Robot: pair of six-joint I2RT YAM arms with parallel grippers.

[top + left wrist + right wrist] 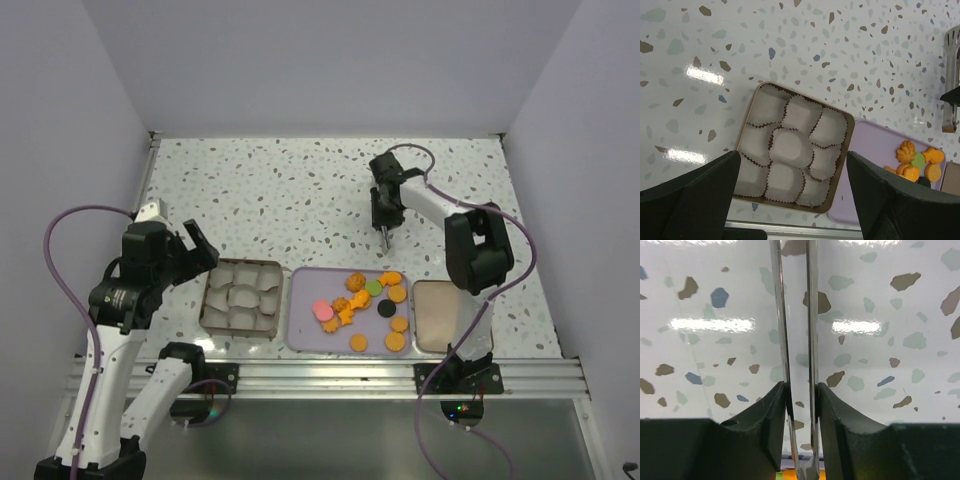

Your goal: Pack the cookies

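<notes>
No cookie is packed yet: the cookies (365, 300) all lie on the purple tray (301, 332), the paper cups (790, 147) in the box (207, 300) are empty, the left gripper (200, 245) hangs wide open holding nothing, and the right gripper (800, 395) pinches metal tongs (812, 315) above the table (280, 190).

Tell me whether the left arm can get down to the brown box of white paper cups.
Probably yes: the open left gripper hovers facing the brown box with nothing between them; the right gripper, holding metal tongs, is well away.
</notes>
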